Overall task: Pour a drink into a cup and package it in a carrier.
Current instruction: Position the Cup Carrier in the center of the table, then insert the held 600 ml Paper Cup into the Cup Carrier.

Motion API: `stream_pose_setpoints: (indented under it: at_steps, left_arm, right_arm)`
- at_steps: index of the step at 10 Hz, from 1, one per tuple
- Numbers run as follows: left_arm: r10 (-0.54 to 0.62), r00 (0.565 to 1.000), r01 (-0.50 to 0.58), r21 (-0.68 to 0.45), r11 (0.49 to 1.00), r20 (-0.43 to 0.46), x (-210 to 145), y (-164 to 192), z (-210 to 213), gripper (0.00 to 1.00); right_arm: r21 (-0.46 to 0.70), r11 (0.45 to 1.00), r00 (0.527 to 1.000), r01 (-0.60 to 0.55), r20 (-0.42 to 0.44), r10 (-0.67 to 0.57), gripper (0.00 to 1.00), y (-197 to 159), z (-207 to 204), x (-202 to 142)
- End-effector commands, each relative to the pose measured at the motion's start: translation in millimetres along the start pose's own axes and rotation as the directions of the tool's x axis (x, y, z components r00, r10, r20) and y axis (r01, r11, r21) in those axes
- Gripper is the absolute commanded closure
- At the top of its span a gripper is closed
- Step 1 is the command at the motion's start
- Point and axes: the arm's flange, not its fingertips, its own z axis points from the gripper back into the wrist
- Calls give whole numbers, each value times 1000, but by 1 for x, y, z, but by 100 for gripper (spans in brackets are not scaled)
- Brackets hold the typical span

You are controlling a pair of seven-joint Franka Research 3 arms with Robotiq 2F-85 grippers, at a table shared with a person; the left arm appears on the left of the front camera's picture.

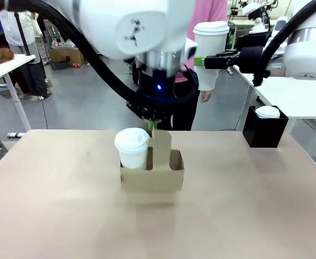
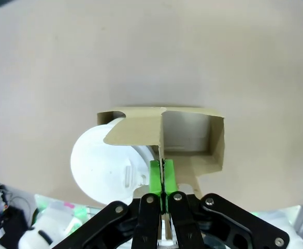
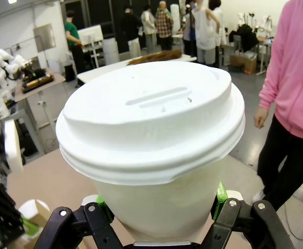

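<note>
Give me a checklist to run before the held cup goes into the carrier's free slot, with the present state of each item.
1. Left gripper shut on the upright handle panel of the brown cardboard drink carrier: ok.
2. Right gripper clamped around the tall white paper cup with a white plastic lid: ok.
3. The carrier's free slot empty: ok.
4. The other lidded white cup seated in its slot: ok.
5. Held cup lined up over the free slot: not ok. It is high and to the robot's right of the carrier.
6. Carrier flat on the beige table: cannot tell.
</note>
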Motion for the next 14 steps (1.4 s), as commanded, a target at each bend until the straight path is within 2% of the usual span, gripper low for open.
stream_pose_setpoints:
  at_steps: [1,4,7,12,13,14]
  left_arm:
    - [2,1000,-2,-1,1000,29,-1,-11,-19,98]
    - [16,1000,-16,-21,1000,-11,-8,-24,-50,98]
    - [16,998,-18,-33,999,-62,-13,-26,-60,98]
    - [-10,999,9,-28,1000,-40,-4,-31,-56,98]
    - [-7,999,6,-33,999,-42,-3,-32,-54,39]
    - [-36,998,33,-67,997,-55,0,-23,-45,39]
  right_arm:
    - [-1,1000,1000,-6,9,6,19,1,-2,4]
    - [-1,1000,1000,-6,9,6,19,1,-2,4]
    - [-1,1000,1000,-6,9,6,19,1,-2,4]
    - [-1,1000,1000,-6,9,6,19,1,-2,4]
    - [-1,1000,1000,-6,9,6,19,1,-2,4]
    - [0,1000,1000,0,0,0,19,0,0,0]
